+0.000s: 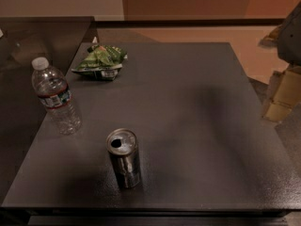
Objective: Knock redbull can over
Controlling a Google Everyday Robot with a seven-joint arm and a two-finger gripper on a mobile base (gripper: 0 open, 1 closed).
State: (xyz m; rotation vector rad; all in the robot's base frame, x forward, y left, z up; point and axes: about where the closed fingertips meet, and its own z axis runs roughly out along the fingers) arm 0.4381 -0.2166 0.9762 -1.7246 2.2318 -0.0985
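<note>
Redbull can (123, 158) upright on the dark grey table (197, 121), lower left of centre in the frame, close to the table's near edge. Silver top faces the camera, with the dark pull-tab hole visible. Body is dark and silvery with a faint reflection low on its side. Nothing touches it.

Water bottle (55, 98) of clear plastic with a white cap, upright at the left edge of the table. It stands up and to the left of the can, apart from it and taller. A label band runs around its upper half.

Green snack bag (100, 62) lies crumpled and flat at the table's upper left corner, well apart from the can.

Gripper (292, 32): a bulk with tan finger parts below it shows at the upper right edge of the frame, cut off by the border. It is off past the table's right side and well apart from the can. It is fully open and has hold of nothing.
</note>
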